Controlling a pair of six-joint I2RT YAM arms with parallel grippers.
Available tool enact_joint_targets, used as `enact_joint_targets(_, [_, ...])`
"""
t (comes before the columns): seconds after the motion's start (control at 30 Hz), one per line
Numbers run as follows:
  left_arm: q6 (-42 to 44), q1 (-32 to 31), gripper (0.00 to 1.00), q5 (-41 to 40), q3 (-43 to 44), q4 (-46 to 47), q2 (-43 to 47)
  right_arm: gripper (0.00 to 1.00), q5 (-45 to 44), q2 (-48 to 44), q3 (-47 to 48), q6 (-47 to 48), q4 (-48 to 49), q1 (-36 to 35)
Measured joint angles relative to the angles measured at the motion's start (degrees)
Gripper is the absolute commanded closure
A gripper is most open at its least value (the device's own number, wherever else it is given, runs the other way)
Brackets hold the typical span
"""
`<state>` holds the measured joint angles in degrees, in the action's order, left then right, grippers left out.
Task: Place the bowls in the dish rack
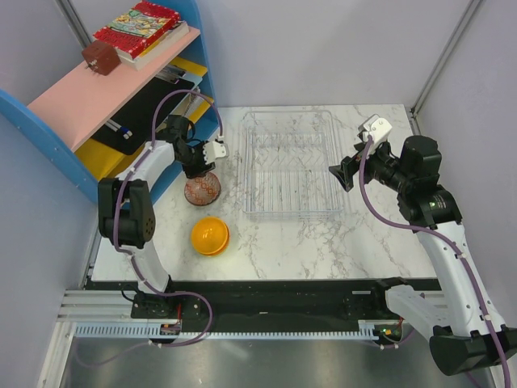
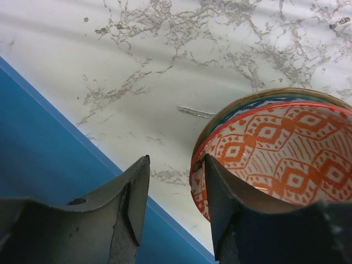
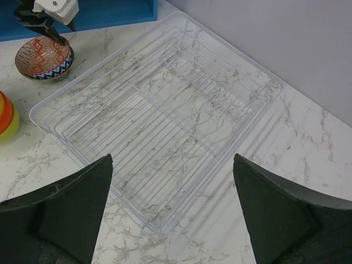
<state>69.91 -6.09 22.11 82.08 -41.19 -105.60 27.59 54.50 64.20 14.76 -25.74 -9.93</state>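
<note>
1. Two jaws of the left gripper [image 2: 176, 181] stood apart at the rim of the patterned bowl [image 2: 275, 154], which sat on the table [image 1: 323, 242] left of the dish rack [image 1: 291, 162].
2. The right gripper [image 3: 171, 162] gaped above the rack.
3. Stacked bowls [image 1: 210, 235], orange on top, sat nearby.

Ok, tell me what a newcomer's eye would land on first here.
The big clear dish rack lies mid-way across the marble table and holds no bowls. To its left, by the blue shelf unit, the left tool is open astride the rim of a red-patterned bowl. A bright orange stack of bowls sits nearer the arm bases.
</note>
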Motion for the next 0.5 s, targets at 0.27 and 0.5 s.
enact_joint_targets(0.27, [0.0, 0.0, 0.57, 1.0, 0.9, -1.3, -0.7, 0.02, 0.0, 0.1, -0.1, 0.1, 0.0, 0.0])
enact_joint_targets(0.5, [-0.2, 0.0, 0.98, 1.7, 1.2, -3.5, -0.8, 0.02, 0.0, 0.1, -0.1, 0.1, 0.0, 0.0])
